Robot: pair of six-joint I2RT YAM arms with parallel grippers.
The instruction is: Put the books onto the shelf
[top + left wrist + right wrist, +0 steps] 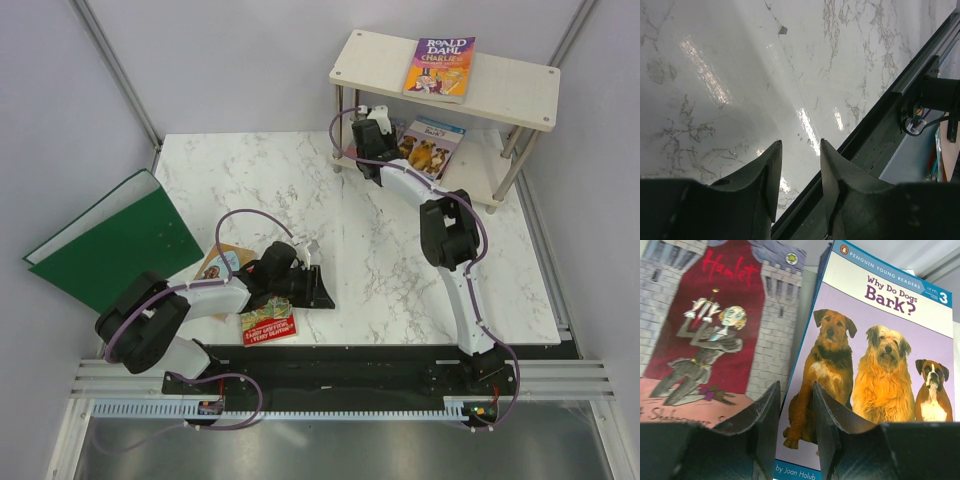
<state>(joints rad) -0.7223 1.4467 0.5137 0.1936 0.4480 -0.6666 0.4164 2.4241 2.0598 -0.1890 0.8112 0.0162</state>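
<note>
Reaching toward the 1 o'clock corner of the desk [380, 250], the right hand [795, 390] points into the lower tier of the shelf [520, 95], at that tier's 9 o'clock end. Its two fingers stand partly apart with a narrow gap between them, and nothing shows clamped in that gap.

Just past the fingertips, two books stand leaning on the lower board, side by side. In the wrist view the red Hamlet book [725, 325] sits at 10 o'clock of the hand. The dogs book [880, 350], titled Why Do Dogs Bark?, sits at 2 o'clock, and its left edge lines up with the gap. A dark blue strip peeks out along that book's upper left edge; I cannot tell what it belongs to. On the top board the purple-yellow Roald Dahl book [440, 65] lies flat, near the middle.

The left hand [800, 147] hangs low over the marble at 7 o'clock of the desk. Its fingers are partly apart and hold nothing: bare marble and the dark rail [875, 130] at the near edge show through the gap.

The tan book [220, 262] lies at 9 o'clock of that hand, partly covered by the left arm [215, 295]. The red-green book [268, 325] lies at the hand's 6 o'clock, at the desk's near edge. A green folder [115, 245] sits at the desk's 9 o'clock, overhanging its left edge.
</note>
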